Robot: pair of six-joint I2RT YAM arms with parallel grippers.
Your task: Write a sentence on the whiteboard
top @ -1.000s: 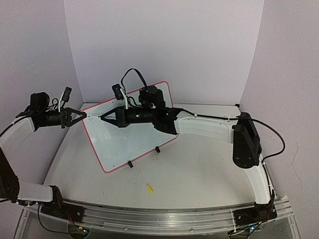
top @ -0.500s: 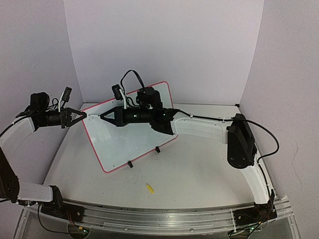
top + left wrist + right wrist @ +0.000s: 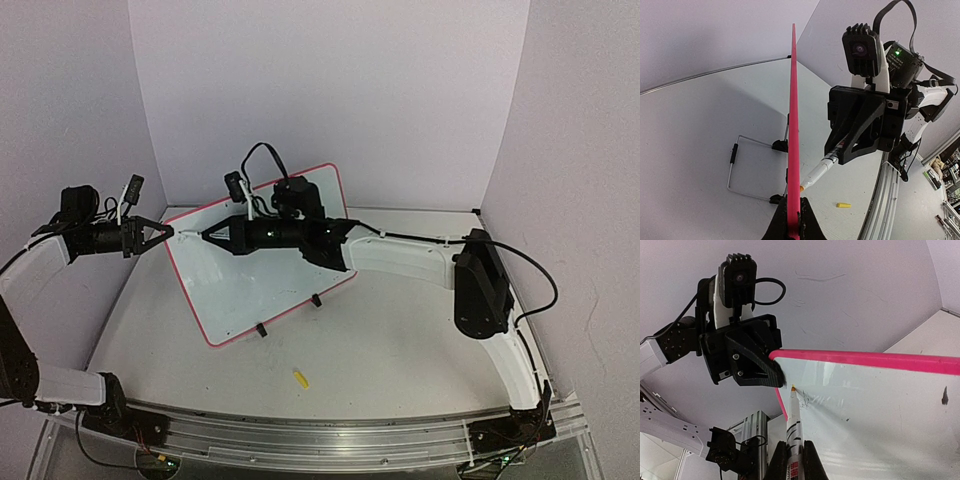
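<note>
The left pincer [image 3: 163, 234] clamped the whiteboard [image 3: 255, 285] edge; the right pincer [image 3: 207, 236], gripping the marker [image 3: 794, 417], needed light, steady pressure.

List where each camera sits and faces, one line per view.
Top: above and behind the arm bases, looking down at the table and whiteboard; both arms show.
Left wrist: on the left arm, looking along the whiteboard's pink edge, which the left claw grips.
Right wrist: on the right arm, facing the whiteboard's front; the right claw holds a marker.
Shared: each wrist view shows the other claw.
</note>
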